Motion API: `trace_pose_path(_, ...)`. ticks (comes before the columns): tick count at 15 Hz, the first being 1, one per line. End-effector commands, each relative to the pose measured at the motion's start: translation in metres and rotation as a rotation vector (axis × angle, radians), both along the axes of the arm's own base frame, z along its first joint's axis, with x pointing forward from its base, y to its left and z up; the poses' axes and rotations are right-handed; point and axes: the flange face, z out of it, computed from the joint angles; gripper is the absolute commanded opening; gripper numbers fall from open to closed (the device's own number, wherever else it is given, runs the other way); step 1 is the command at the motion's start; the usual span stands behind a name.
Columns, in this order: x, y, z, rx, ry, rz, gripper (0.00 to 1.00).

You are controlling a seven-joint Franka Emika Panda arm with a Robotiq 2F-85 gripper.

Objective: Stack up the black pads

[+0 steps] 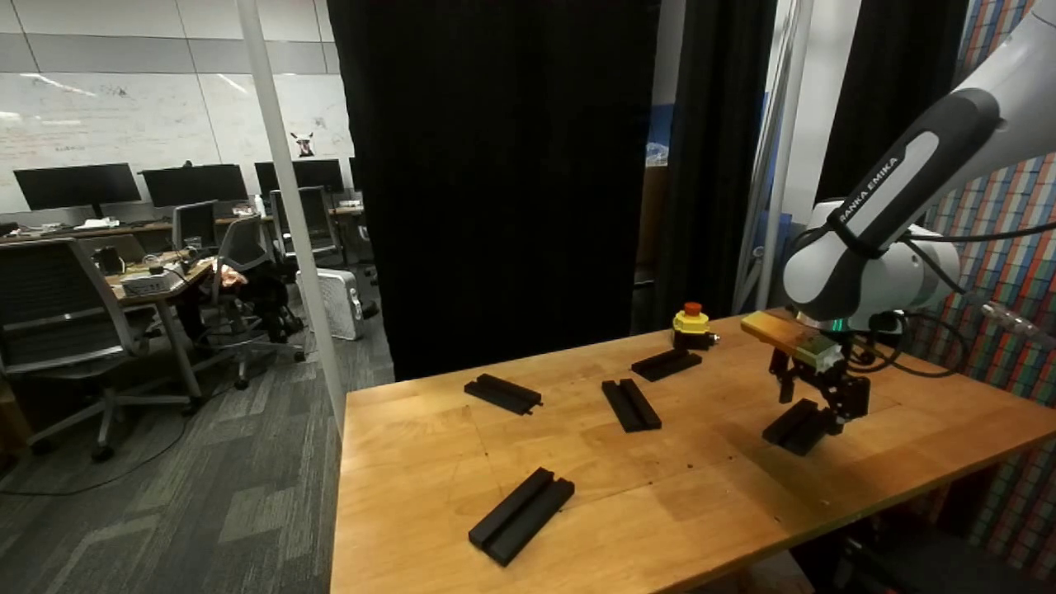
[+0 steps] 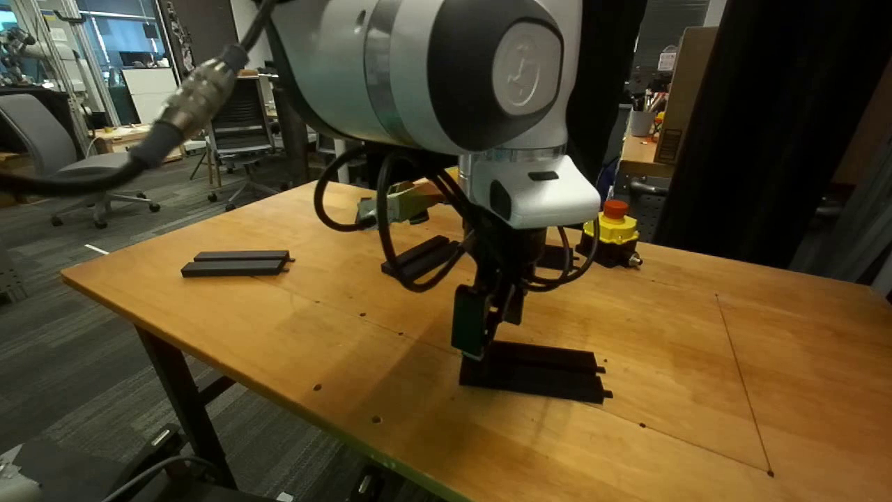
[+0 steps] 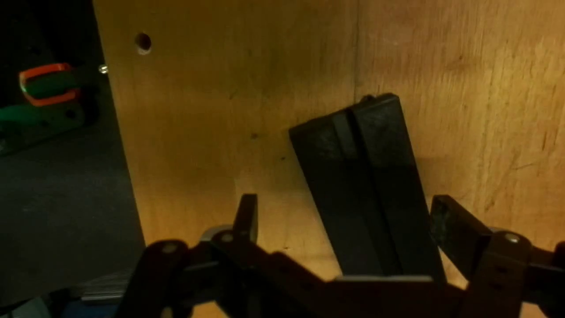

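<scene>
Five black pads (image 1: 631, 405) are spread singly over the tabletop (image 1: 412, 478); in an exterior view the right-hand pad (image 1: 794, 427) is straddled by the gripper (image 3: 346, 216), w/ jaws wide & nothing held. Step in hand is prob. the grasp on that pad. In the wrist view its right edge is seen at or just beside the right fingertip (image 3: 441, 216) (contact can't be told), a gap is shown on the left, & its length is skewed to the jaws. Before closing, a small shift right & slight turn should be made so both long edges are met squarely; else it may be dragged or twisted. In an exterior view the fingers (image 2: 470, 324) appear set toward its left end; a mid-length hold would prob. be better for level stacking.
</scene>
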Motion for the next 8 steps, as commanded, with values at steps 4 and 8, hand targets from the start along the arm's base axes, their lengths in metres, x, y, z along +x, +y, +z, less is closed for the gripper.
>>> trace_pose_path(4,0.027,-0.019,-0.007,-0.071,0.014,-0.114,1.0)
trace_pose_path(8,0.035,-0.017,-0.002,-0.065,-0.012,-0.004,1.0)
